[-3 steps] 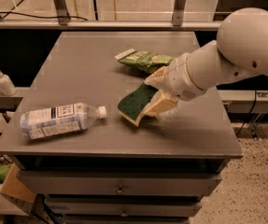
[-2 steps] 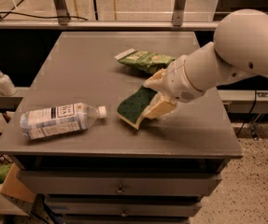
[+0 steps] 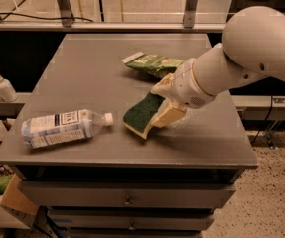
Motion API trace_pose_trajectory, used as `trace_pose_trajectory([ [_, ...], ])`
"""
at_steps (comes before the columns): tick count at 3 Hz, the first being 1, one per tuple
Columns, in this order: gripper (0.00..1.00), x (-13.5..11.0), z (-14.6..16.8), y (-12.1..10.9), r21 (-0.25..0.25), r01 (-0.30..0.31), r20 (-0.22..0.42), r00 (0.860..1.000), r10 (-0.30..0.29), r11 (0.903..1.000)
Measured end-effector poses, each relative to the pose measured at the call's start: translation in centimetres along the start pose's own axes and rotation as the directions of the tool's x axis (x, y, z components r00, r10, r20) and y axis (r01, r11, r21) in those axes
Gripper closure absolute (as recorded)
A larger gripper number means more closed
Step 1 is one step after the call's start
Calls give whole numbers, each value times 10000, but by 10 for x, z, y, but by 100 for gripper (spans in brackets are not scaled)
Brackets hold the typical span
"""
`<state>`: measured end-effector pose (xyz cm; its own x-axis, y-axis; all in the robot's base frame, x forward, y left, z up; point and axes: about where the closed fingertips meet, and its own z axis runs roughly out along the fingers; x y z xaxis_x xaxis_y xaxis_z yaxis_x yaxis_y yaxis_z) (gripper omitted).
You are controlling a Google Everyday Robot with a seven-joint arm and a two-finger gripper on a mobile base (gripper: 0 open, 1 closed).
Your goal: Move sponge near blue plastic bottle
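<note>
The sponge (image 3: 141, 114), dark green top over pale yellow foam, is tilted and touched at its right end by my gripper (image 3: 168, 108), just above the grey table (image 3: 82, 63) near its front middle. The gripper's cream fingers (image 3: 171, 115) are opening at the sponge. The blue plastic bottle (image 3: 62, 128) lies on its side at the table's front left, white cap pointing right toward the sponge, a short gap between them.
A crinkly green snack bag (image 3: 154, 63) lies behind the gripper at the table's middle. A small white pump dispenser (image 3: 4, 87) stands on a ledge to the left. Drawers sit below the table's front edge. Boxes lie on the floor at lower left.
The gripper with the sponge has shifted slightly left, toward the bottle. The bottle and snack bag have not moved.
</note>
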<state>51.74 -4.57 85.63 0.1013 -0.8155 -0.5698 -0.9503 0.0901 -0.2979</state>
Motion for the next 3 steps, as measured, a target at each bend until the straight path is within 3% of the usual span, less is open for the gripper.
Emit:
trace_pose_trajectory([
  [1,13,-4,1,1,-89,32,-70,10000,-32,10000],
  [2,0,-11,2,4,-185,103,-68,9999,-105,9998],
  [3,0,-16,3,5,-237,140,-26,9999,-141,9996],
])
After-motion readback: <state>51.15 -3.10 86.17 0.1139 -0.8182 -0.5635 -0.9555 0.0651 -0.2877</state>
